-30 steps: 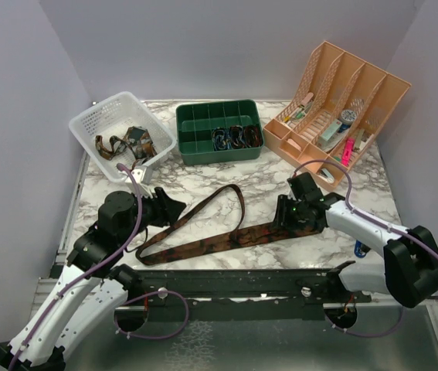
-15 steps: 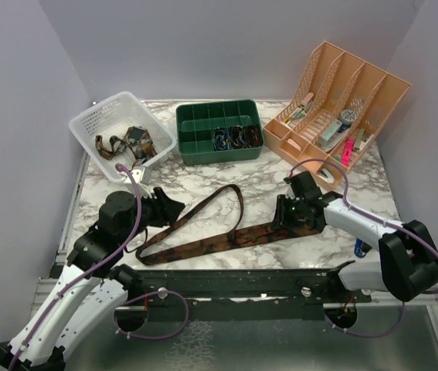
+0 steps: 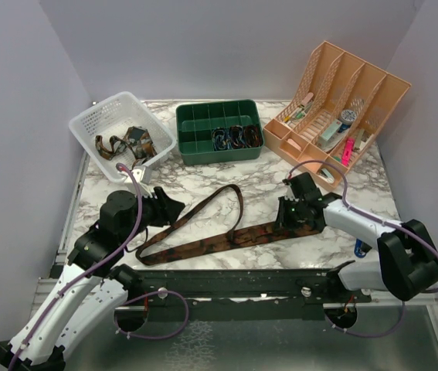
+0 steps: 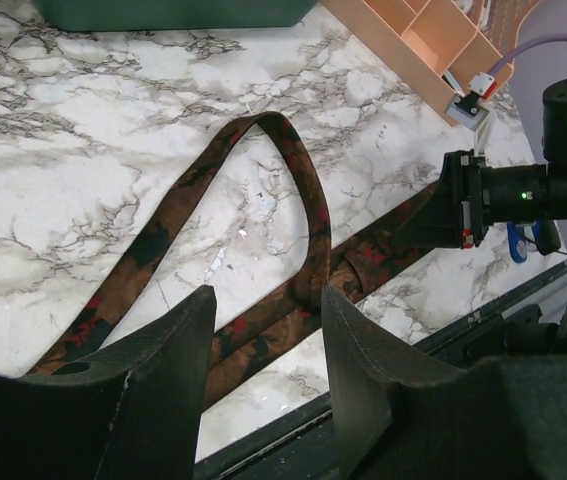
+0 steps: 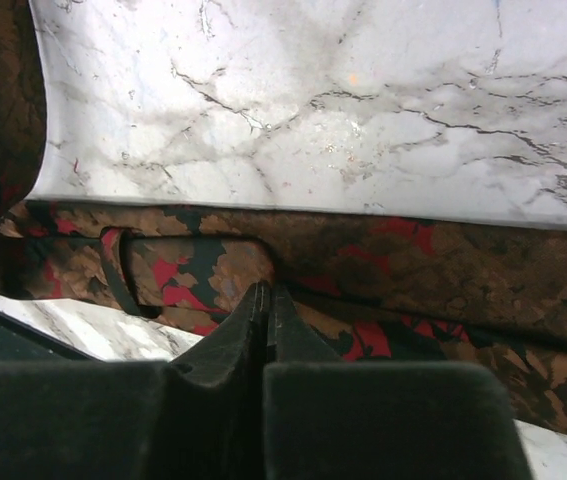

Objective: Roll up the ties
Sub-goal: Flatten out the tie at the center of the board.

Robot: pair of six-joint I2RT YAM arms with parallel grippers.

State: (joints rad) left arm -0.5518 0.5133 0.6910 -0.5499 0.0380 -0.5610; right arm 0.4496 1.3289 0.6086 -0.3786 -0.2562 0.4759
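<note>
A long dark brown tie (image 3: 203, 246) with red-orange pattern lies looped on the marble table, its wide end to the right. My right gripper (image 3: 284, 220) is down at that wide end, its jaws pressed together on a fold of the tie (image 5: 413, 260), seen from the right gripper (image 5: 266, 290) itself. My left gripper (image 3: 174, 209) hovers near the tie's left bend, half open. The left wrist view shows that left gripper (image 4: 263, 300) with nothing between its fingers and the tie (image 4: 173, 205) below. More ties (image 3: 126, 143) lie in the white basket, and rolled ties (image 3: 235, 137) sit in the green tray.
A white basket (image 3: 95, 127) stands at the back left, a green compartment tray (image 3: 219, 116) at the back centre, and a peach desk organiser (image 3: 358, 85) at the back right. A black rail (image 3: 226, 278) runs along the table's near edge.
My right gripper's jaws have closed at the tie's wide end, and it has shifted slightly left. The left arm has not moved.
</note>
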